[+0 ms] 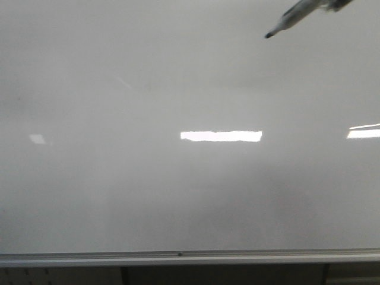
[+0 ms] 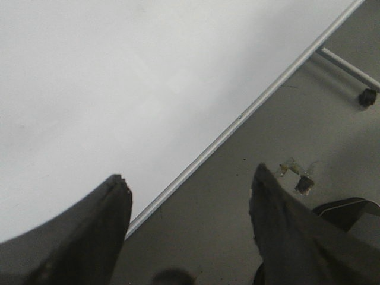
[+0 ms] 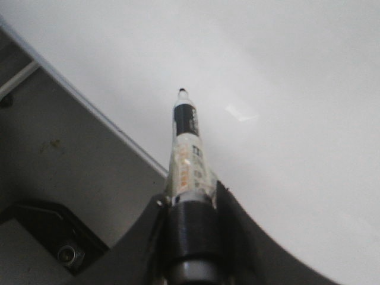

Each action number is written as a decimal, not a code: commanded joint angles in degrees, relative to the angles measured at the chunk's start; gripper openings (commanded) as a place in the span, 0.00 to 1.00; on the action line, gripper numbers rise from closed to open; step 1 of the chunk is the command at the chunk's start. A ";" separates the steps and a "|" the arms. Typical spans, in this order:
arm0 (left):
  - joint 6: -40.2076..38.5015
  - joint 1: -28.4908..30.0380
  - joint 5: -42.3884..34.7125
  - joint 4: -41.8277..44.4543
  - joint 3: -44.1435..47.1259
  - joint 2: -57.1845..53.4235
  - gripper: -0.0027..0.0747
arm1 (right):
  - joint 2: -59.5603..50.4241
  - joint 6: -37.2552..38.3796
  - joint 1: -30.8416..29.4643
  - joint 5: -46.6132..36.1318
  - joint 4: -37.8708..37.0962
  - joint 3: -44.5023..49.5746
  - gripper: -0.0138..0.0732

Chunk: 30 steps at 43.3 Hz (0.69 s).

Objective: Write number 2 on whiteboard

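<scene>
Whiteboard (image 1: 119,196), unmarked, fills the front view; marker (image 1: 294,19) at 1 o'clock, tip near the board, pinched by right gripper (image 3: 190,196); left gripper (image 2: 190,196) spread, holding nothing.

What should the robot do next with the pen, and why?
Probably bring the marker tip down onto the whiteboard. The right gripper holds it uncapped with the tip pointing at the board, and no number is written there yet.

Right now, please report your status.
Right claw shut on marker, tip off whiteboard. Left claw open, holding nothing. No 2 written yet. Nothing in the way.
</scene>
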 commanded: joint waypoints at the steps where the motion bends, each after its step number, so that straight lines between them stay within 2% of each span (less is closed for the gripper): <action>1: -0.97 1.92 -4.39 -1.08 -0.36 -1.90 0.59 | -5.61 0.57 -6.05 -6.44 4.77 2.88 0.16; 6: -0.97 2.66 -4.57 -1.12 -0.01 -2.30 0.59 | -12.53 0.57 -9.50 -11.75 9.14 9.80 0.16; 13: -0.97 2.66 -5.25 -1.12 0.04 -2.30 0.59 | -18.54 0.30 -9.65 -18.43 9.57 17.91 0.16; 23: -0.97 2.66 -7.19 -1.12 0.04 -2.17 0.59 | -16.42 0.18 -9.58 -29.04 11.01 19.11 0.16; 30: -0.97 2.66 -7.32 -1.12 0.04 -2.17 0.59 | -11.60 -6.24 -5.34 -36.12 11.13 19.11 0.16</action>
